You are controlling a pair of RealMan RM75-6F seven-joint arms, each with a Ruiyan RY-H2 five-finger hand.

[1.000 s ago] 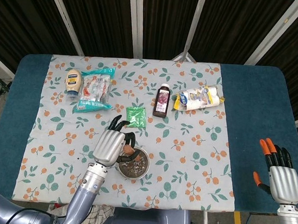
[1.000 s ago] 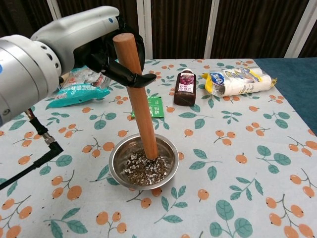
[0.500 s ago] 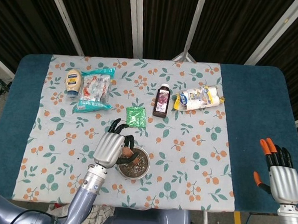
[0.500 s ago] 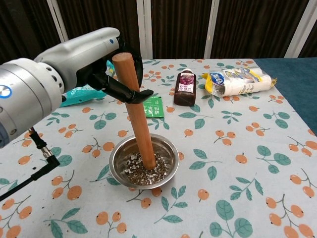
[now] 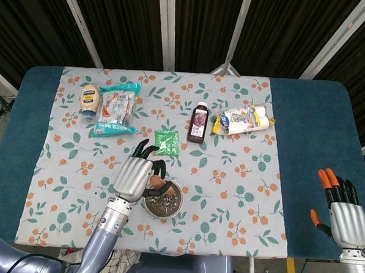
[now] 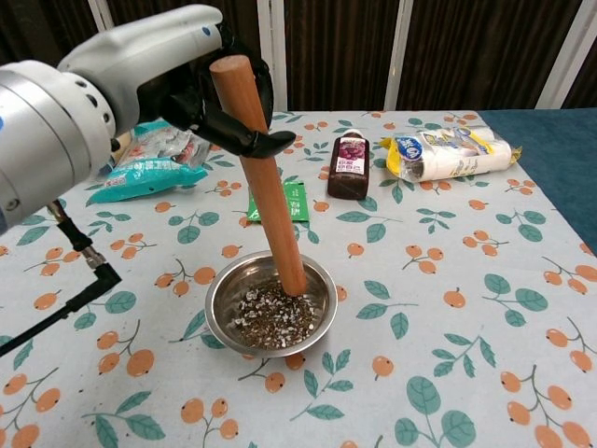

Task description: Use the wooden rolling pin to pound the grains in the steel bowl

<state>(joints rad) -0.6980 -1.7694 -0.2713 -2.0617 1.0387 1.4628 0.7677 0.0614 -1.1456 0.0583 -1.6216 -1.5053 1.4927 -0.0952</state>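
Note:
My left hand (image 6: pixel 201 89) (image 5: pixel 133 175) grips the upper part of the wooden rolling pin (image 6: pixel 264 182), which stands nearly upright and leans slightly. Its lower end sits in the steel bowl (image 6: pixel 222 297) (image 5: pixel 177 209), at or just above the dark and white grains (image 6: pixel 266 320). From the head view the pin's top end (image 5: pixel 158 183) and a part of its shaft show beside the fingers. My right hand (image 5: pixel 345 213) rests open, palm down, with its fingers apart, on the blue table at the near right edge, holding nothing.
At the back of the floral cloth lie a mayonnaise bottle (image 5: pixel 89 99), snack bags (image 5: pixel 116 110), a green sachet (image 5: pixel 167 142), a dark bottle (image 5: pixel 198 122) and a wrapped roll pack (image 5: pixel 243 120). A black cable (image 6: pixel 70 294) runs along the left.
My left hand went down and back up with the pin; its lower end now sits about where it started in the bowl. My right hand has stayed still.

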